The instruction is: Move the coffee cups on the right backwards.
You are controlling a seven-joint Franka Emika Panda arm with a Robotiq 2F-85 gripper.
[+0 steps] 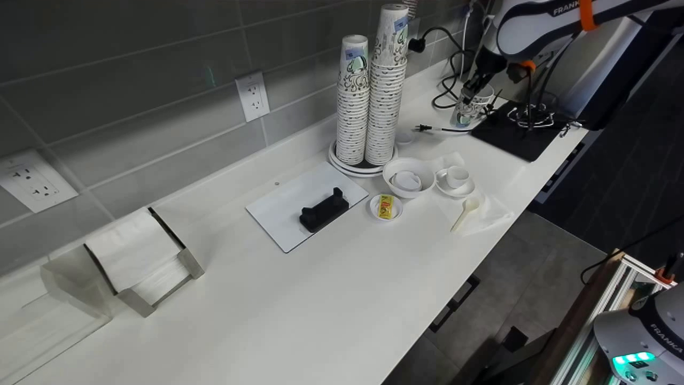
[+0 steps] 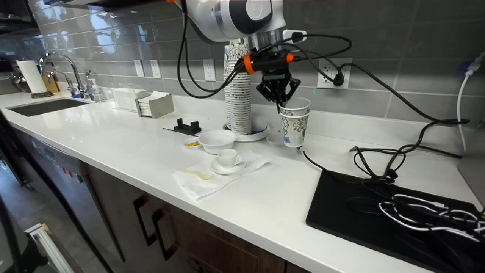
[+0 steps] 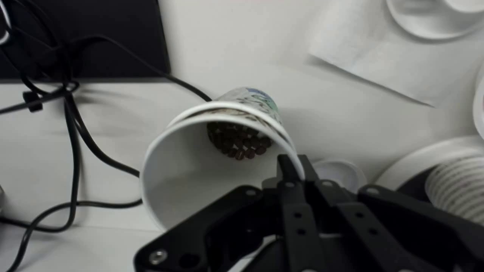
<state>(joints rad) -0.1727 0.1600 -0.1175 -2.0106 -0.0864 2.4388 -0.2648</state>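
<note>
Gripper (image 3: pixel 297 163): it's clamped, one finger (image 3: pixel 286 166) inside the cup mouth, its partner outside, the paper wall pinched between them.

Coffee cups: the nested pair (image 2: pixel 294 127), right at those fingertips; I read these as the ones meant, since they're in the grip and sit right of the plates in both exterior views.

Key relation: the grip is on the rim edge nearest the round plates (image 2: pixel 254 138), so the cups' body lies beyond the fingers, on the side away from the plates.

Cups' long axis: mouth up, close to upright, maybe a slight lean; whether the base touches the counter, no call from here.

Black cord (image 3: pixel 189 88): comes in from the side away from the plates and disappears behind the cups' lower part; a snag risk, I'd judge.

Taller column (image 1: pixel 386 101): standing on the plates, touching or nearly touching its neighbour; it could fit the wording too, but no finger is on it.

Next move: my guess, over toward the cup stack on the round plates, though the gripper would reach the column before the cups do.
</note>
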